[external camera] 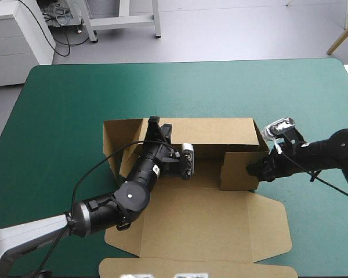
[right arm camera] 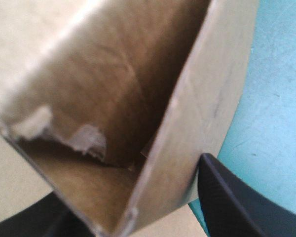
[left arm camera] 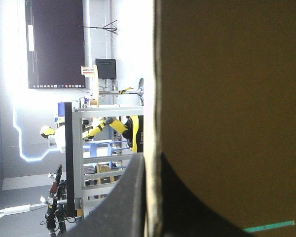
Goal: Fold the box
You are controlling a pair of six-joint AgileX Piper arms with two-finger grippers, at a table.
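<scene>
Lower centre, the brown box [external camera: 209,231] sits mid-worktop [external camera: 64,116], near flap flat, walls up. Left claw [external camera: 153,123] pinches the back wall. Over at right, the right claw [external camera: 256,171] is spread astride the side wall.

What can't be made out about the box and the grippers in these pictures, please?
- High view: the near flap of the box is cut off by the bottom edge.
- High view: where the left gripper meets the far wall is hidden by its own wrist.
- Left wrist view: the wall fills the right half of the view, hiding the box's inside.
- Right wrist view: the wall covers most of the right gripper's inner finger.
</scene>
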